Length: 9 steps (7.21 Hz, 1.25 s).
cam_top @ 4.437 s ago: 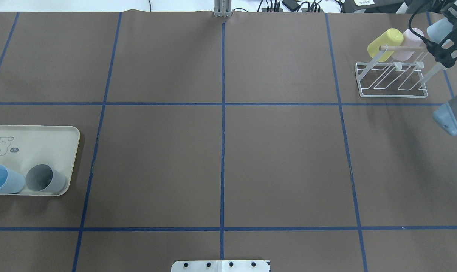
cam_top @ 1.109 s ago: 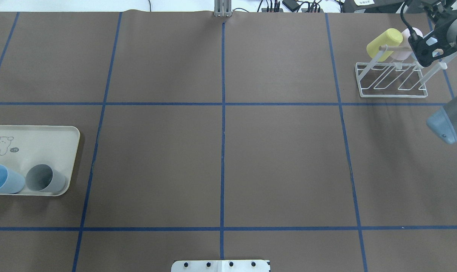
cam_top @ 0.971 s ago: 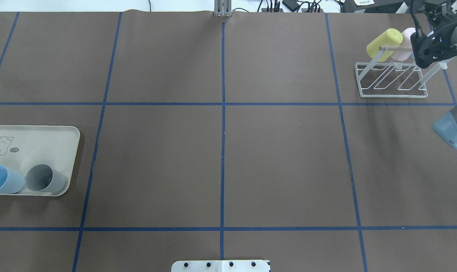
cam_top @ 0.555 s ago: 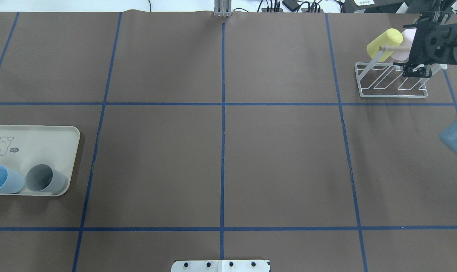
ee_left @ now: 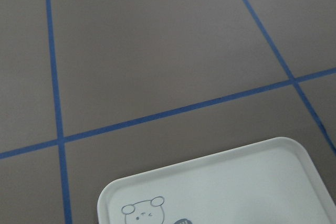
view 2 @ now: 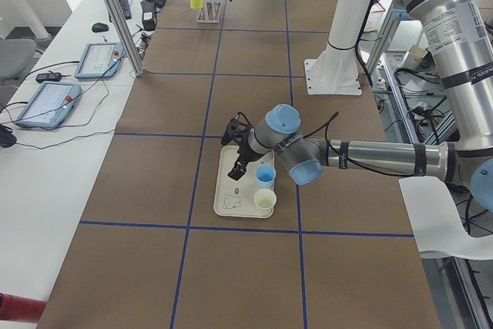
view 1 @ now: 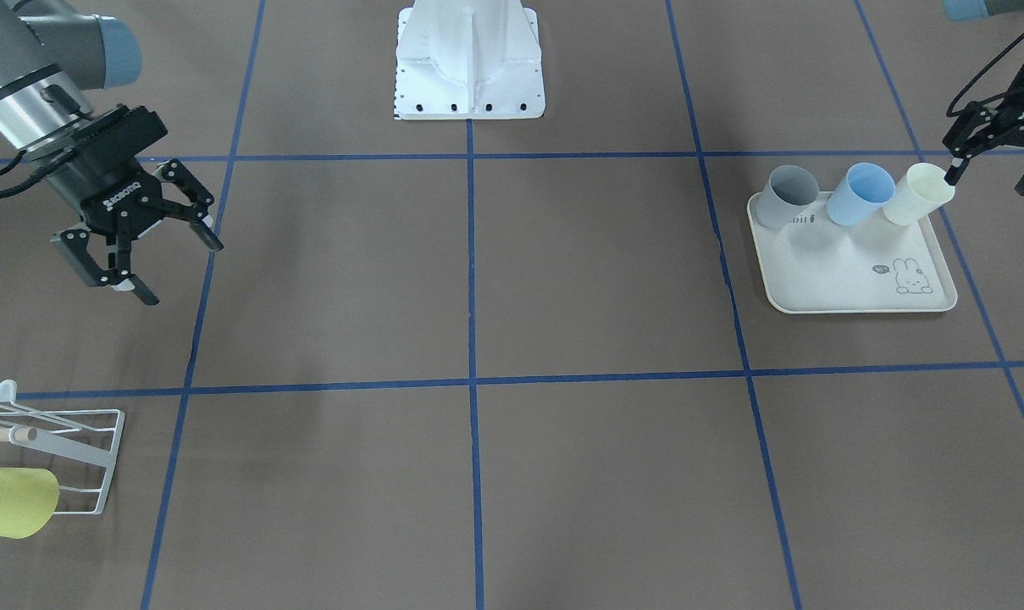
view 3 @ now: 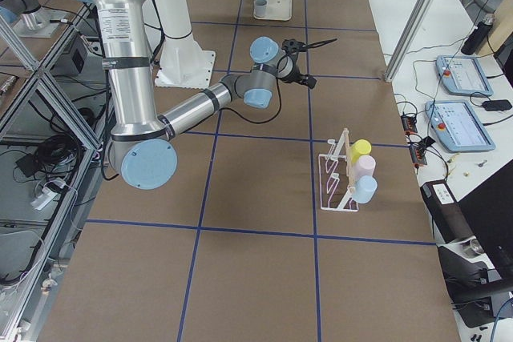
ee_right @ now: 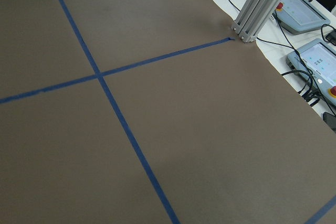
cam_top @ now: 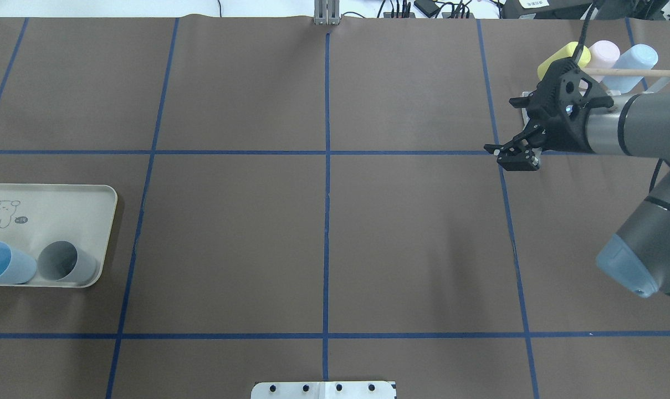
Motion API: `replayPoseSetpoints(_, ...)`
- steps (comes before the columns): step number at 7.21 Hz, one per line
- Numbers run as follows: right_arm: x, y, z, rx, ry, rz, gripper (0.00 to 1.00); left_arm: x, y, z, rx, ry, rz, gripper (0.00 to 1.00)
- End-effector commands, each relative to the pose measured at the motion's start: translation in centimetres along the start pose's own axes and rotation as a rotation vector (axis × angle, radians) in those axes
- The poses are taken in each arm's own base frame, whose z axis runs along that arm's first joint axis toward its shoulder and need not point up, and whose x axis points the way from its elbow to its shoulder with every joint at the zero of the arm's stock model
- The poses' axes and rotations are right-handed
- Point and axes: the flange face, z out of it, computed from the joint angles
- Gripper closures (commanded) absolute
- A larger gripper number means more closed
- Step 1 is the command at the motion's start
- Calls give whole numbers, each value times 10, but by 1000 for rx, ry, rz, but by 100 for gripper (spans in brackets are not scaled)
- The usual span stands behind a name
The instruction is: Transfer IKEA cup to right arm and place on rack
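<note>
right arm (cam_top: 645, 124): reaches in over the table (view 1: 596, 271) from the robot's right, wrist tilted steeply downward.
right gripper (view 1: 181, 271): fingers spread wide, nothing between them; it hangs above bare table, apart from the rack and on the robot's side of it in the front view. from overhead it covers the rack's near corner.
rack (view 1: 54, 437): stands near the far right corner of the table, with a wooden dowel (cam_top: 639, 72) across its top.
cups on rack: yellow cup (view 1: 12, 501), pink cup (cam_top: 605, 50) and pale blue cup (cam_top: 642, 55) hang side by side on the prongs, bottoms pointing up and away from the robot; the pale blue one is at the end farthest to the robot's right.
tray (view 1: 842, 280): cream, with a small animal print, lying flat on the robot's left side of the table.
cups on tray: grey cup (view 1: 789, 195), blue cup (view 1: 860, 193) and cream cup (view 1: 918, 193) stand upright in a row along the tray's edge nearest the robot, mouths up.
left gripper (view 1: 988, 180): spread apart and holding nothing, raised by the tray's outer end. in the front view one fingertip overlaps the cream cup's rim, but whether it touches i cannot tell.
left wrist view: only the tray's printed corner and blue tape lines.
</note>
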Motion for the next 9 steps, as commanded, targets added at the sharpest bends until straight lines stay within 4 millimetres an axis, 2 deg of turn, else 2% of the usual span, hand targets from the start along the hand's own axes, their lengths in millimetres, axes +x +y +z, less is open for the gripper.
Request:
replayPoseSetpoints(1,-35,-6,10,8,-16,60,1,-27,47,19,-33,-10,16,0)
replayPoseSetpoints(2,-46,-8,11,10,-37,54,1,-43,67,29,-31,-4,21,0)
replayPoseSetpoints(3,-53,-9,11,10,-49,50,1,-50,75,34,-34,-5,22,0)
replayPoseSetpoints(6,-53,-2,12,-4,-59,38,0,-40,84,47,-75,12,54,1)
replayPoseSetpoints(7,-55,-4,12,0,-63,36,0,-37,88,51,-91,18,64,4)
replayPoseSetpoints(8,-55,-4,12,0,-63,38,0,-36,89,52,-96,22,69,19)
replayPoseSetpoints(9,-55,-4,12,0,-63,38,0,-34,89,51,-82,38,77,43)
